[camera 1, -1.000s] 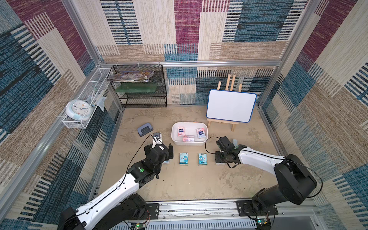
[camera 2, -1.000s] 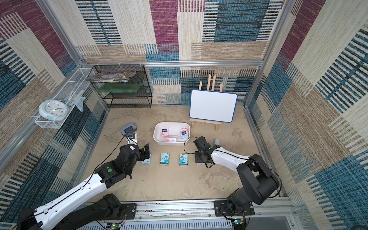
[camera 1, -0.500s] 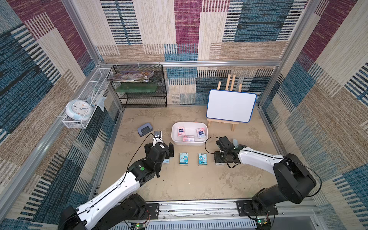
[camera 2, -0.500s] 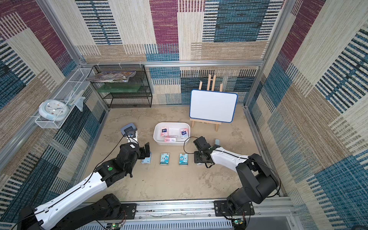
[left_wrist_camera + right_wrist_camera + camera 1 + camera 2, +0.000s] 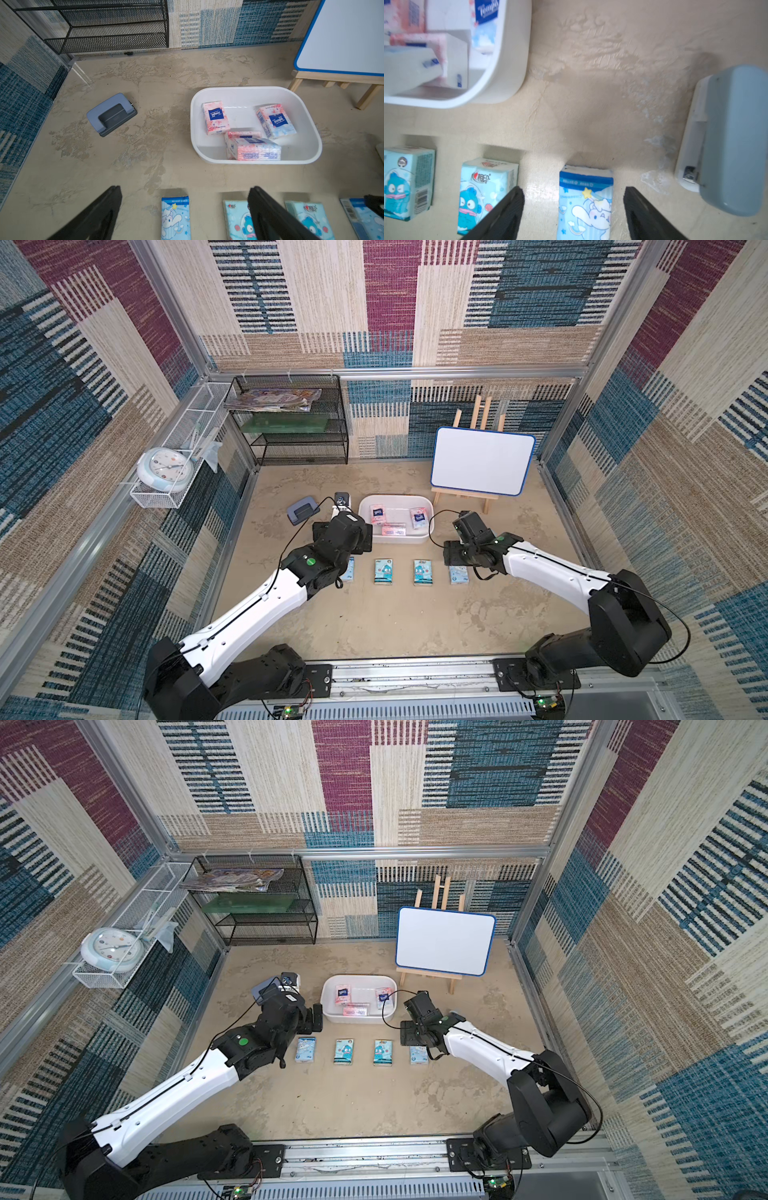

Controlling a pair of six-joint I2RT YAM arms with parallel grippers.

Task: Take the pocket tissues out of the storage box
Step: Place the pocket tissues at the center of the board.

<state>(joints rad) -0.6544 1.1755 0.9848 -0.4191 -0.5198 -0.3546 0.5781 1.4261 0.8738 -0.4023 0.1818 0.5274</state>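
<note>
Smooth white rounded plastic box (image 5: 245,97): flat glossy pink pkts (image 5: 215,117) inside, two leaning. Row of cartoon-print teal pkts (image 5: 383,571) just in front of box, on mottled floor (image 5: 166,145). L gripper (image 5: 185,188) wide, empty. R gripper (image 5: 573,191) wide, astride end pkt (image 5: 585,207), not touching.

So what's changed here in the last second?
The right gripper opened, letting go of the rightmost packet on the table. The left gripper, open and empty, moved from the row toward the storage box. The boxed packets, other row packets and hole punch stayed put.
</note>
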